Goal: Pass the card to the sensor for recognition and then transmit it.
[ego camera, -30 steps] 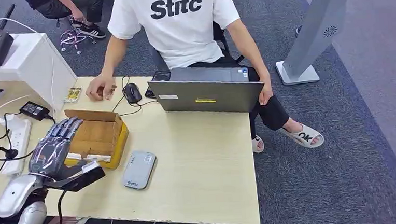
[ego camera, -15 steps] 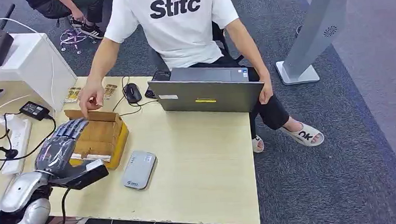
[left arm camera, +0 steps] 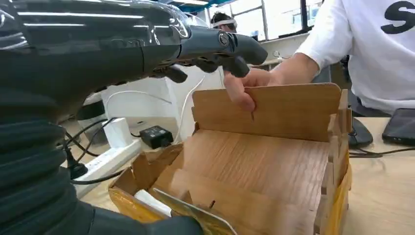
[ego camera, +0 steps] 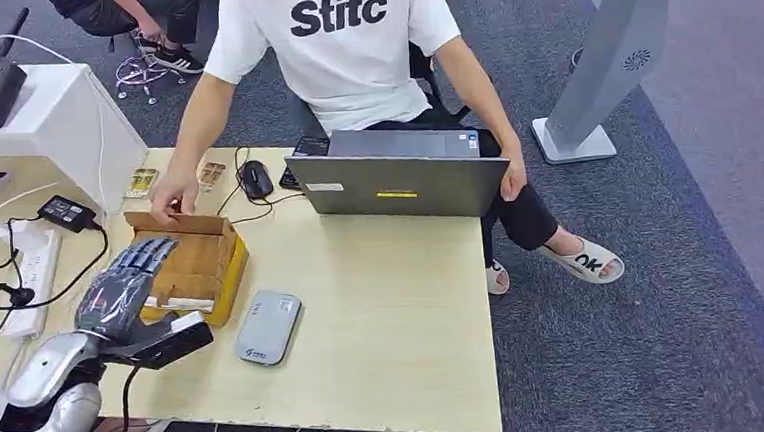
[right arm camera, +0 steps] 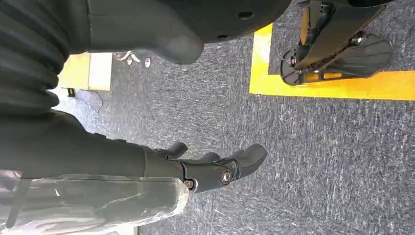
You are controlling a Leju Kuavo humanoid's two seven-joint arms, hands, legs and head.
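The left hand [ego camera: 127, 292] floats over the open cardboard box [ego camera: 193, 268], fingers stretched out flat and apart, holding nothing. The right hand [right arm camera: 215, 169] hangs down by the grey carpet with its fingers loosely apart, and it holds nothing too.

In the left wrist view a card [left arm camera: 193, 213] lies at the near edge of the box, just under the hand. I cannot tell if the thumb touches it. The grey sensor [ego camera: 269, 327] lies flat on the table [ego camera: 396, 345], just beside the box at about 4 o'clock from it.

A person's hand [ego camera: 172, 197] grips the far flap of the box, at 12 o'clock from the robot's hand. The laptop [ego camera: 398, 185] stands at 2 o'clock from the box, the mouse [ego camera: 255, 179] beside it.

A second ago the person's hand lay on the table behind the box. The left hand has slid a bit further over the box.
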